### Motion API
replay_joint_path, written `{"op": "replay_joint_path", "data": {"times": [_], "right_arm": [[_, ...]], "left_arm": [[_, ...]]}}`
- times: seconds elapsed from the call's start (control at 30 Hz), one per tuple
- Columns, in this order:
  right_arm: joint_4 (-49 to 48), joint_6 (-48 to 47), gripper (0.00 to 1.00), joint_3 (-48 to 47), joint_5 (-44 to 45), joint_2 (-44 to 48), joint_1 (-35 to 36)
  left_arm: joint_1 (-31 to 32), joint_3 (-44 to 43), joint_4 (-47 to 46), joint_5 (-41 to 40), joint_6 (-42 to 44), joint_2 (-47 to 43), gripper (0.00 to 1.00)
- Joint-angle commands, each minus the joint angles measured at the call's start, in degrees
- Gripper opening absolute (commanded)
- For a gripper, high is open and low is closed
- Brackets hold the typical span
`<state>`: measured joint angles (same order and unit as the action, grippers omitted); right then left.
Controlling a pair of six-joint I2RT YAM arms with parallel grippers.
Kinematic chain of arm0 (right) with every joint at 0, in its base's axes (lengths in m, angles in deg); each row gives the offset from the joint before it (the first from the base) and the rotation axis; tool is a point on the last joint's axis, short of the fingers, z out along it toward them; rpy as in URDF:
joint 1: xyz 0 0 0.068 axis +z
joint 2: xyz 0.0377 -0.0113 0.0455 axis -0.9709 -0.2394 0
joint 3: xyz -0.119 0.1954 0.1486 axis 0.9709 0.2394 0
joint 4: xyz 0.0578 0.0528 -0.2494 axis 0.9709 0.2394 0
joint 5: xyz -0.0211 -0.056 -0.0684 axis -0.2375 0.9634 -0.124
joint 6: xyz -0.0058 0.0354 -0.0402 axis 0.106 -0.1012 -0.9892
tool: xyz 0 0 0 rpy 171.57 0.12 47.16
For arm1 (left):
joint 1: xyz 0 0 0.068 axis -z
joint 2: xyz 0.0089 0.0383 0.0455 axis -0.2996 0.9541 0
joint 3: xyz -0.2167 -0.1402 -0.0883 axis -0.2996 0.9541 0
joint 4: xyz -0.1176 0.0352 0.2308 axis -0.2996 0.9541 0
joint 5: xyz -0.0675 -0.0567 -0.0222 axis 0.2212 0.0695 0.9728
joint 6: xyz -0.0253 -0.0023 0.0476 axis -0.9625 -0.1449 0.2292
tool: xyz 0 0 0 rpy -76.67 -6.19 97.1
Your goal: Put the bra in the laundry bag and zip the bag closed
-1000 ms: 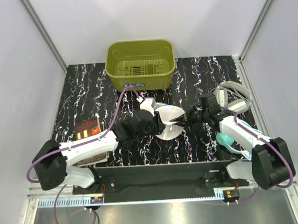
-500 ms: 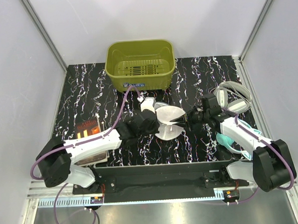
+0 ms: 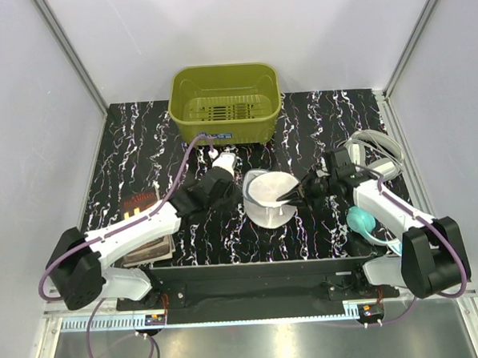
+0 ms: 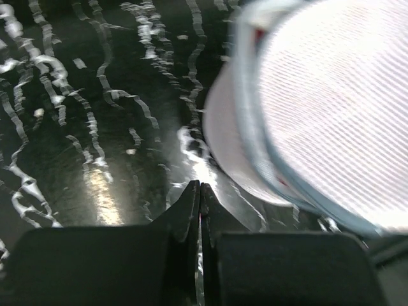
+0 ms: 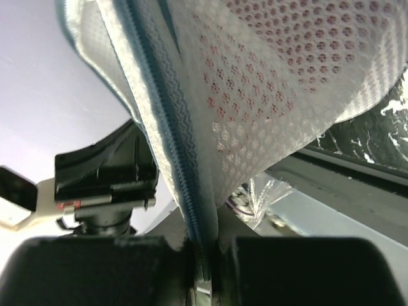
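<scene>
The laundry bag (image 3: 267,195), a white round mesh pouch with a blue zipper rim, is in the middle of the black marble table (image 3: 141,152). My right gripper (image 3: 297,193) is shut on its right edge. In the right wrist view the jaws (image 5: 203,245) pinch the zipper rim of the bag (image 5: 299,57). The red bra (image 5: 255,83) shows through the mesh, inside the bag. My left gripper (image 3: 236,193) is shut and empty just left of the bag. In the left wrist view its tips (image 4: 199,188) are above the table, with the bag (image 4: 331,108) at the upper right.
An olive-green basket (image 3: 225,103) stands at the back centre. A book (image 3: 145,224) lies under my left arm. A teal rounded item (image 3: 361,219) and a white bowl-like item with a grey rim (image 3: 374,160) are at the right.
My left gripper has pulled back to the left, off the bag. The bag has turned more upright in my right gripper, which has hardly moved.
</scene>
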<state>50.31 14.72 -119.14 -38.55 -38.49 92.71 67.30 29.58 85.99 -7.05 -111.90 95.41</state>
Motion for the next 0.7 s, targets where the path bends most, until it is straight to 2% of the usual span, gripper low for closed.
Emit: {"op": "replay_joint_path", "data": {"times": [0.0,0.07,0.13,0.23,0.37,0.5,0.67], "right_arm": [[6.98,-8.24,0.0,-5.94,-1.14,-1.1,-0.21],[6.72,-6.82,0.0,-6.29,-1.05,-1.01,-0.21],[6.1,-2.97,0.0,-6.82,-1.84,-1.36,-0.3],[2.86,5.12,0.0,-6.21,-1.06,-0.23,-0.3],[1.18,13.38,0.0,-5.94,-0.26,0.83,-0.3],[0.47,15.59,0.0,-5.85,-0.35,0.48,-0.3],[-0.23,16.74,0.0,-5.77,-0.44,0.39,-0.3]], "left_arm": [[0.41,0.42,-4.36,12.59,4.64,-4.83,0.0],[2.42,1.91,-10.06,15.06,3.77,-6.94,0.21],[4.79,5.42,-16.72,12.71,2.28,-8.88,0.36],[7.16,8.51,-22.44,8.41,0.69,-9.5,0.43],[8.84,9.21,-27.29,4.96,1.47,-6.52,0.42],[11.3,8.34,-32.31,0.58,4.19,-3.79,0.38],[12.62,5.0,-32.15,-2.5,7.71,-0.36,0.36]]}}
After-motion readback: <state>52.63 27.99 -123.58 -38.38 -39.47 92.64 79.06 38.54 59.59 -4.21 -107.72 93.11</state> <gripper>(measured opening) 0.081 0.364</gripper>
